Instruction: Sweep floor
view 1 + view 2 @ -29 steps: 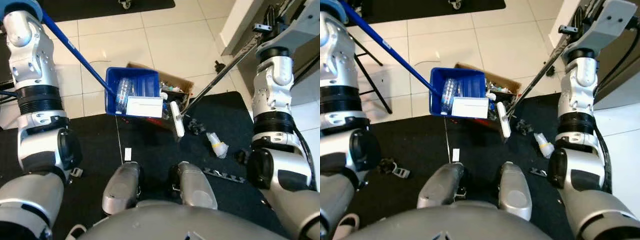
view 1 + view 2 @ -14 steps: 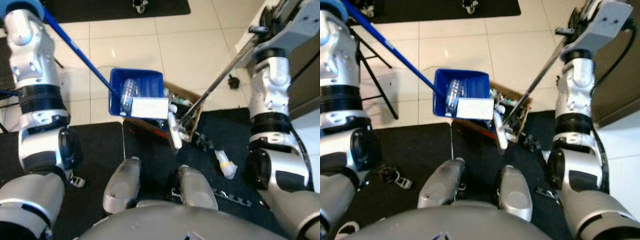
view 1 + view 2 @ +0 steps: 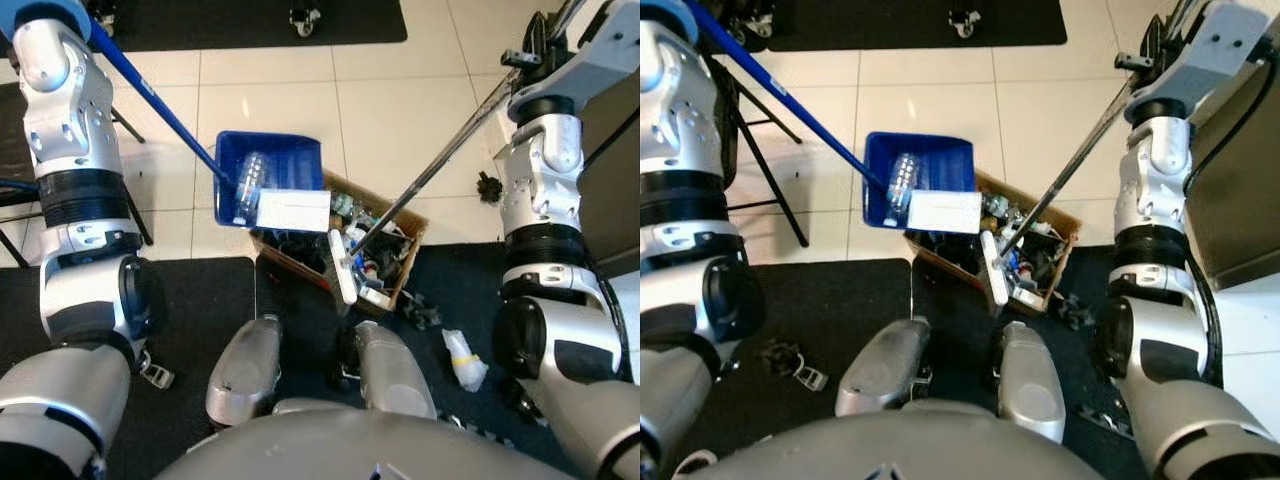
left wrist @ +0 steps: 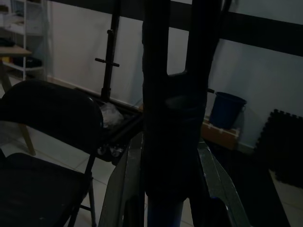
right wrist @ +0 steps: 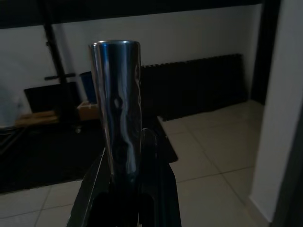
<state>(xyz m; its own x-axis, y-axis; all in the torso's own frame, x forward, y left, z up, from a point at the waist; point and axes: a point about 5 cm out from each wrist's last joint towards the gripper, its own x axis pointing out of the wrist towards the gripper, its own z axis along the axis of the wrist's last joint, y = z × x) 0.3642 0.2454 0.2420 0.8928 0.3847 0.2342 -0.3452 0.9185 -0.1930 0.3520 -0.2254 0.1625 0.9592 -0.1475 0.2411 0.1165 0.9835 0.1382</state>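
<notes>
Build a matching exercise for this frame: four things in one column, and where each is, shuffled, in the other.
Things
1. blue dustpan
2. cardboard box
3. clear plastic bottle
4. crumpled white wrapper

Places
A. on the black mat near the right leg
B. inside the dustpan
C. straddling tile and mat edge, full of rubbish
D. held above the floor, at the end of the blue handle

Pairs: 1-D, 2-C, 3-B, 4-A
</notes>
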